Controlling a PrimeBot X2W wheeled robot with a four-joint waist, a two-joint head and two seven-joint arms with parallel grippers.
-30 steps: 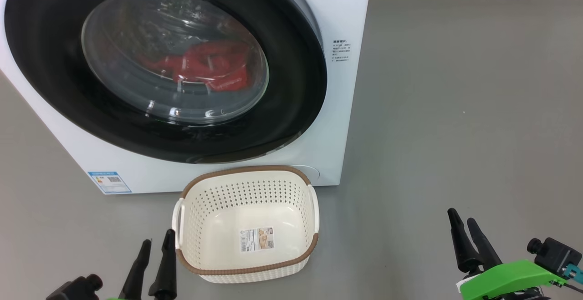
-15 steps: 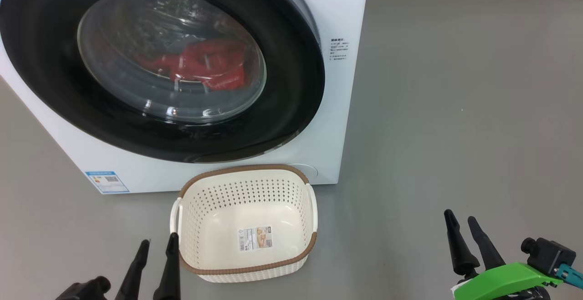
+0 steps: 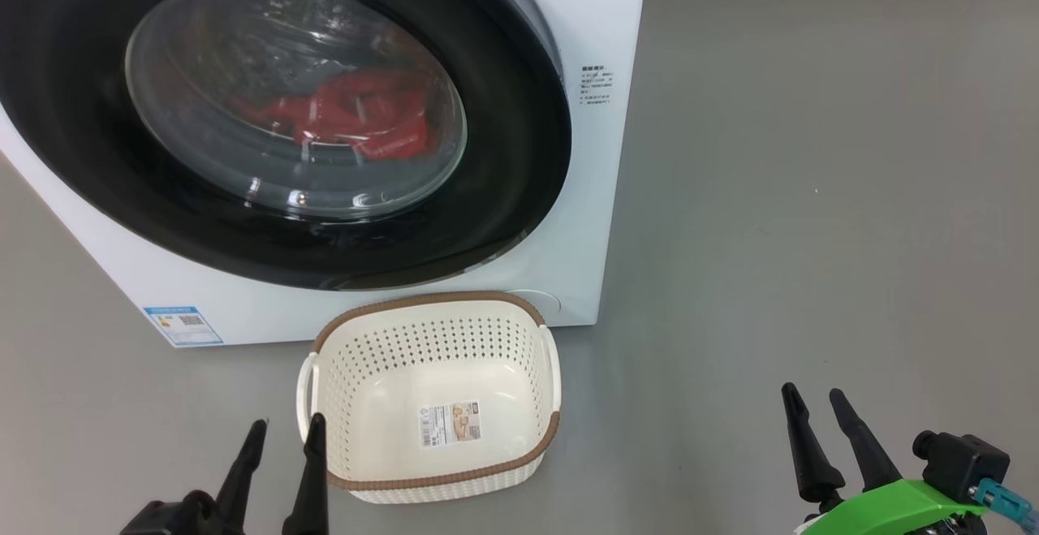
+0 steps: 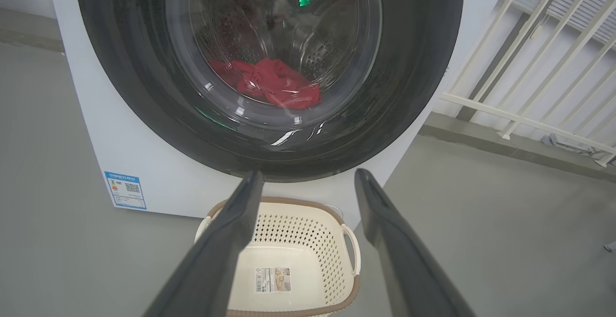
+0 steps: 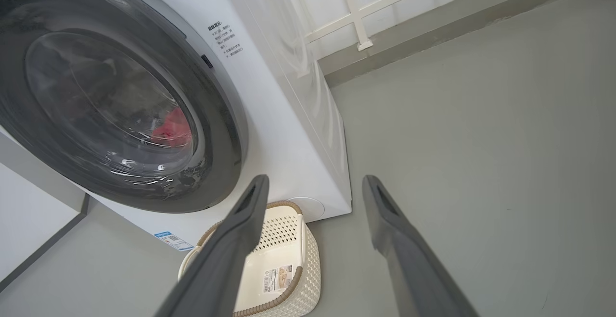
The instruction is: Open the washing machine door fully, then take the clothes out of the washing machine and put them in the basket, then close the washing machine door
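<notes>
Washing machine door (image 3: pixel 519 178) is sitting closed over the front of the white washing machine (image 3: pixel 601 15), at far left. Its black rim is shining and the glass bowl is bulging outward. Clothes (image 3: pixel 357 117) are lying inside the drum, showing red through the glass, low in the window.

Blue label (image 3: pixel 183 325) is sticking to the machine's lower left corner. Left gripper (image 3: pixel 288 421) is hovering at near left, fingers spread and grasping nothing, its right finger just beside the left handle of the basket (image 3: pixel 430 301).

Basket is standing upright on the grey floor (image 3: pixel 812 194), just in front of the machine and below the door's lower edge. A paper label (image 3: pixel 449 425) is lying on its bottom.

Right gripper (image 3: pixel 810 393) is hanging at near right over bare floor, well apart from the basket. Its fingers are parted and gripping nothing.
</notes>
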